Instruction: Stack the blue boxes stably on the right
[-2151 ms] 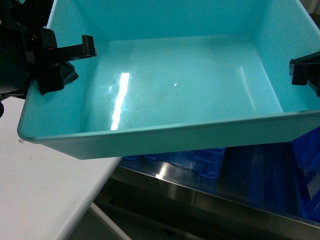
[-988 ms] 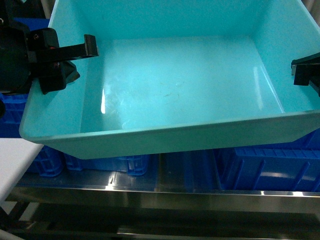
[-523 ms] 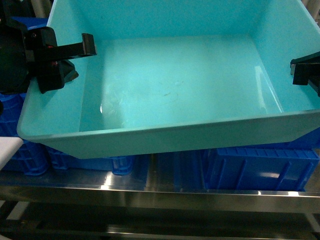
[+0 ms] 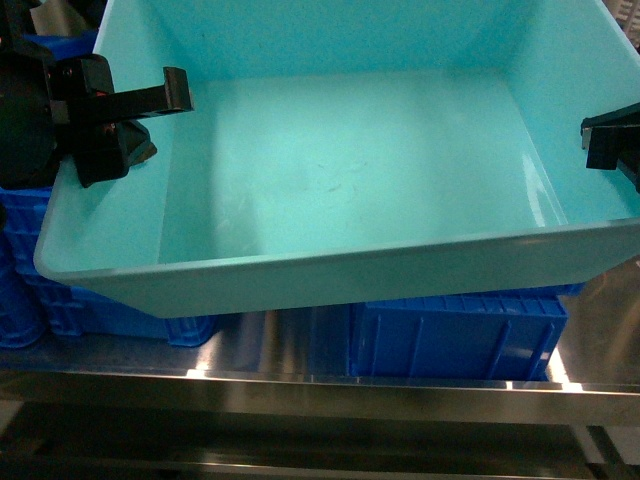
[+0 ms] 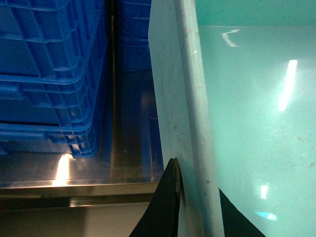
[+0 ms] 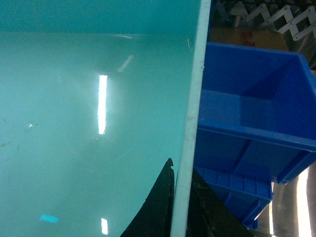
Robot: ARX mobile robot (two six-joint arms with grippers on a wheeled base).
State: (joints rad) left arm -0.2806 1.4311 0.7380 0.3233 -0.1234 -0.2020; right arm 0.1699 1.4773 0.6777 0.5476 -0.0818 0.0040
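Note:
The light turquoise tub (image 4: 340, 170) fills the head view, held up above a steel shelf. My left gripper (image 4: 120, 120) is shut on its left wall, the black fingers pinching the rim (image 5: 195, 197). On the opposite wall my right gripper (image 4: 610, 145) is shut too, one finger inside and one outside (image 6: 181, 197). A dark blue tub (image 6: 247, 98) with smooth tapered walls stands open just right of the turquoise one, lower down. In the head view a dark blue box (image 4: 455, 335) shows under the turquoise tub's front edge; most of it is hidden.
Ribbed dark blue crates are stacked at the left (image 4: 30, 270) (image 5: 49, 74). A steel shelf (image 4: 300, 385) (image 5: 133, 138) runs beneath everything, with a lower rail in front. A ribbed blue crate (image 6: 237, 187) lies under the dark blue tub. A cardboard box (image 6: 247, 37) stands behind.
The white table has slid out of view at the left. The blue crates and steel shelf have shifted leftward under the tub. Both grippers keep the same hold on the turquoise tub.

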